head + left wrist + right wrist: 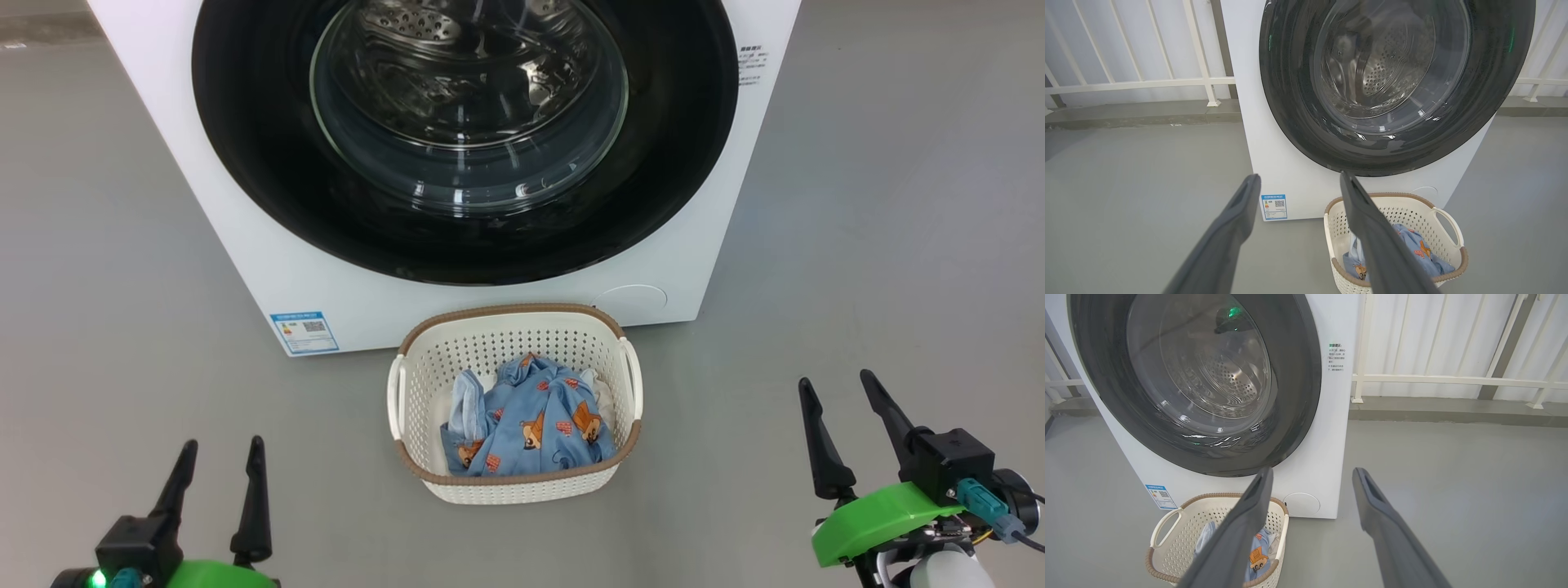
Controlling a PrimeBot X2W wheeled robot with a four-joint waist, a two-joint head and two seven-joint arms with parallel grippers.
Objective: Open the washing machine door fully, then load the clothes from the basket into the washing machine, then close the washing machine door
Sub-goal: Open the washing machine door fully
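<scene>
Washing machine door (pixel 261 163) is seen shut, flush on the front of the washing machine (pixel 237 261); steel drum (pixel 424 28) is visible through the glass. Basket (pixel 514 483) is set on the grey floor (pixel 122 286) just in front of the machine, below the door, between blue energy sticker (pixel 304 331) and round hatch (pixel 630 298). Clothes (pixel 531 425) are bunched inside the basket, bear print up, some white cloth at the edge. Left gripper (pixel 224 445) is held low at lower left, jaws spread, nothing held. Right gripper (pixel 834 380) is held at lower right, jaws likewise spread and empty. Both are well apart from the basket. White railing (pixel 1139 83) is seen behind the machine.
</scene>
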